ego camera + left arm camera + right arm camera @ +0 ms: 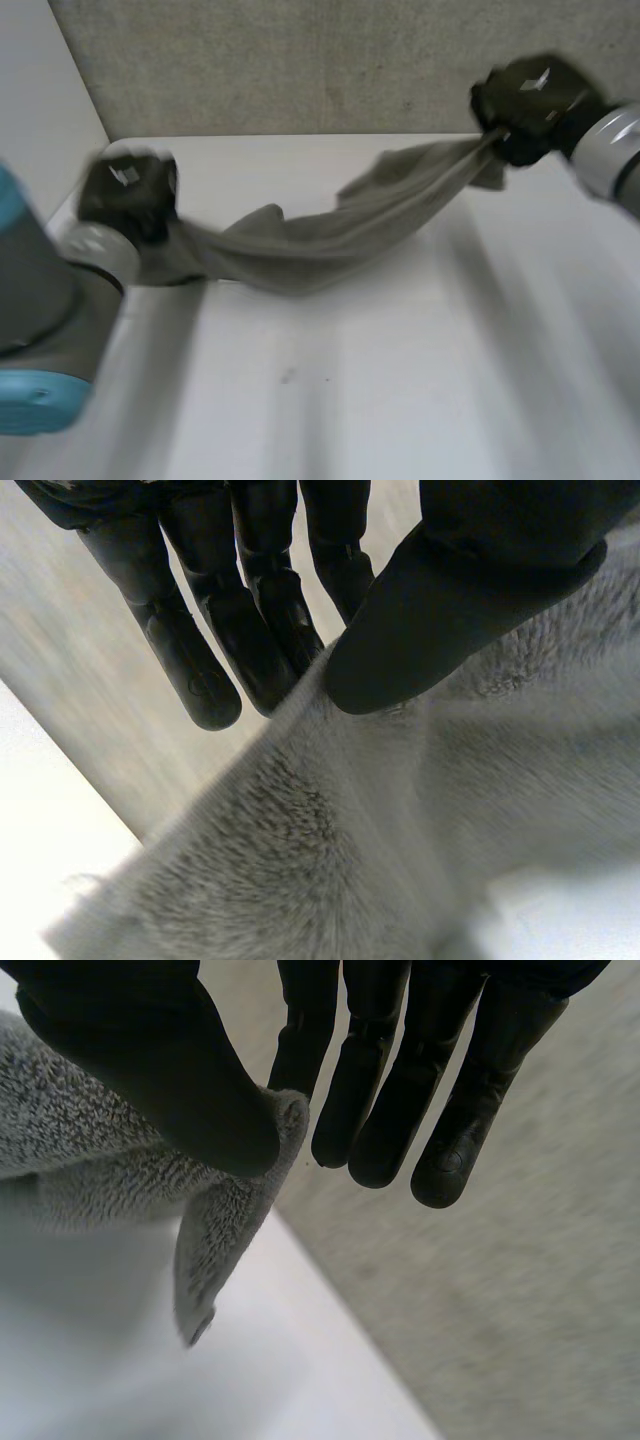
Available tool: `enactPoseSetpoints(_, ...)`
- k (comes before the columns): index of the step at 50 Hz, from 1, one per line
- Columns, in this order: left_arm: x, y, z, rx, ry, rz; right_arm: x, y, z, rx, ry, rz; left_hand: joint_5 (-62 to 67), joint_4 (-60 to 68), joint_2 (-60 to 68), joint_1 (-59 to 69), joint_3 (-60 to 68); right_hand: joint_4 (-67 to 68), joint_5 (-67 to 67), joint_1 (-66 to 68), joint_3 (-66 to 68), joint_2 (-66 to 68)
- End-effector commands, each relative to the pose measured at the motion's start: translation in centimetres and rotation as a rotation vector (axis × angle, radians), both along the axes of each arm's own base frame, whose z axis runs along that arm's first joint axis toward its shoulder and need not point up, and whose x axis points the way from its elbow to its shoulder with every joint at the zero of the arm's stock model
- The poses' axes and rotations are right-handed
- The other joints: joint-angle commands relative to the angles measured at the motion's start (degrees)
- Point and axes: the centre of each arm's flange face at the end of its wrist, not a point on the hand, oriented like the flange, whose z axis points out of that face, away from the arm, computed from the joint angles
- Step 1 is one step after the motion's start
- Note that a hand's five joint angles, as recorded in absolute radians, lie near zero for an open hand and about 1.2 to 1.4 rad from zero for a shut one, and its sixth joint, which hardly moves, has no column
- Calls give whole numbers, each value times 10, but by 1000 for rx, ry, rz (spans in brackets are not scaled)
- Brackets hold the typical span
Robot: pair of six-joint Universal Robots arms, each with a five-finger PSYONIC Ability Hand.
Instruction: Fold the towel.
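- Table: white, w/ a grey wall behind its far edge.
- Towel: grey, bunched lengthwise into a rope-like band, slung between both hands over the table's far half. It sagged at mid-span. Could not tell whether the sag touched the table.
- Left arm: at the table's left side.
- Left hand: at the towel's left end. Wrist view: thumb pressed onto the towel edge against straight fingers, so pinching it.
- Right hand: raised at far right, on the towel's other end. Wrist view: thumb clamped the towel corner against a finger, other fingers straight.
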Motion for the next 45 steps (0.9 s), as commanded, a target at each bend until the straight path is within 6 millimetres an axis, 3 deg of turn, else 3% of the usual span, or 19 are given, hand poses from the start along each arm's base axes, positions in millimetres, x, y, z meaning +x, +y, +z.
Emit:
enactPoseSetpoints(1, 15, 30, 94, -170, 66, -9, -28, 40, 80, -170, -32, -48, 107, 104, 103, 121, 104, 116, 141, 260, 121, 127)
enactPoseSetpoints(3, 16, 35, 105, -178, 69, -26, -39, 58, 98, -180, -16, -67, 107, 104, 103, 121, 104, 116, 141, 260, 121, 127)
enactPoseSetpoints(5, 19, 37, 118, -175, 64, -40, -43, 62, 99, -163, 11, -74, 107, 104, 103, 121, 104, 116, 141, 260, 121, 127)
enactPoseSetpoints(9, 26, 29, 118, -140, 39, -23, -44, 62, 91, -123, 84, -65, 107, 104, 103, 121, 104, 116, 141, 260, 121, 127)
enactPoseSetpoints(15, 32, -15, 70, 28, -74, 3, -40, 39, 43, 37, 269, -44, 107, 104, 103, 121, 104, 116, 141, 260, 121, 127)
enactPoseSetpoints(19, 21, -43, 26, 142, -131, -25, -25, 21, 0, 150, 394, -12, 107, 104, 103, 121, 104, 116, 141, 260, 121, 127)
enactPoseSetpoints(20, 21, -43, 26, 143, -131, -25, -25, 21, 0, 151, 394, -12, 107, 104, 103, 121, 104, 116, 141, 260, 121, 127)
enactPoseSetpoints(22, 16, -54, 11, 174, -149, -34, -21, -1, -30, 212, 457, -33, 107, 104, 103, 121, 104, 116, 141, 260, 121, 127)
enactPoseSetpoints(24, 6, -77, -11, 191, -161, -47, -20, -13, -42, 233, 477, -50, 107, 104, 103, 121, 104, 116, 141, 260, 121, 127)
enactPoseSetpoints(31, -16, -123, -24, 21, -111, -106, -9, -65, -65, 149, 440, -114, 107, 104, 103, 121, 104, 116, 141, 260, 121, 127)
enactPoseSetpoints(36, -27, -149, 12, -297, -18, -112, 4, -100, -37, -121, 267, -199, 107, 104, 103, 121, 104, 116, 141, 260, 121, 127)
enactPoseSetpoints(37, -28, -154, 32, -434, 20, -99, 7, -108, -19, -229, 185, -232, 107, 104, 103, 121, 104, 116, 141, 260, 121, 127)
enactPoseSetpoints(38, -28, -154, 32, -436, 20, -99, 9, -111, 6, -347, 86, -261, 107, 104, 103, 121, 104, 116, 141, 260, 121, 127)
enactPoseSetpoints(39, -28, -154, 57, -577, 60, -86, 9, -111, 7, -348, 85, -261, 107, 104, 103, 121, 104, 116, 141, 260, 121, 127)
enactPoseSetpoints(40, -28, -149, 84, -715, 103, -75, 9, -108, 35, -466, -14, -278, 107, 104, 103, 121, 104, 116, 141, 260, 121, 127)
enactPoseSetpoints(41, -28, -149, 84, -716, 103, -75, 6, -100, 59, -567, -97, -292, 107, 104, 103, 121, 104, 116, 141, 260, 121, 127)
enactPoseSetpoints(42, -24, -141, 109, -836, 145, -55, 6, -100, 59, -568, -98, -292, 107, 104, 103, 121, 104, 116, 141, 260, 121, 127)
enactPoseSetpoints(43, -19, -133, 130, -937, 183, -28, 2, -91, 80, -661, -169, -299, 107, 104, 103, 121, 104, 116, 141, 260, 121, 127)
enactPoseSetpoints(45, -17, -126, 141, -995, 212, -19, -1, -80, 96, -736, -222, -295, 107, 104, 103, 121, 104, 116, 141, 260, 121, 127)
